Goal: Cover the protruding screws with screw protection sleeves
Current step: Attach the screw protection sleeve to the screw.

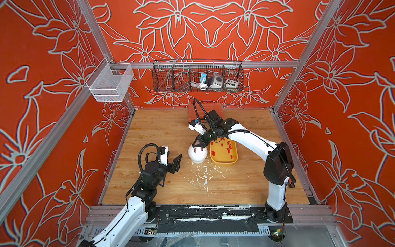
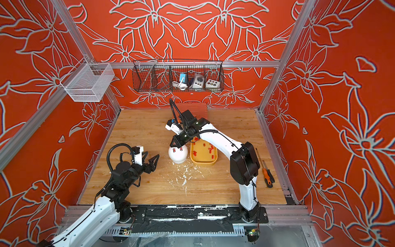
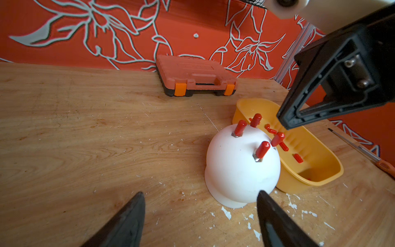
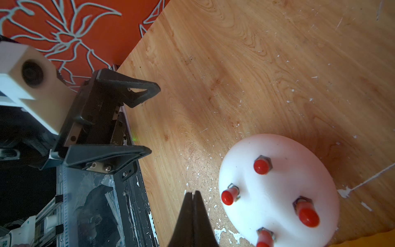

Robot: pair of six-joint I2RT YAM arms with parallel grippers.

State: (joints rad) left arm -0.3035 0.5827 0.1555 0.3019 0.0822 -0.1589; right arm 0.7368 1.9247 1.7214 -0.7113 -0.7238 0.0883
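Hovering close over the white rounded dome-shaped body (image 1: pixel 197 156) near the middle of the wooden table (image 1: pixel 162 132), the right gripper (image 4: pixel 193 194) has its fingers pressed together and holds nothing. Four grey metal protruding screws (image 3: pixel 235 134) on the dome all wear red tubular screw protection sleeves (image 3: pixel 262 149). More sleeves lie loose in the yellow plastic tray (image 3: pixel 310 181) just beside it. The left gripper (image 3: pixel 201 193), toward the table's left edge, gapes wide and empty.
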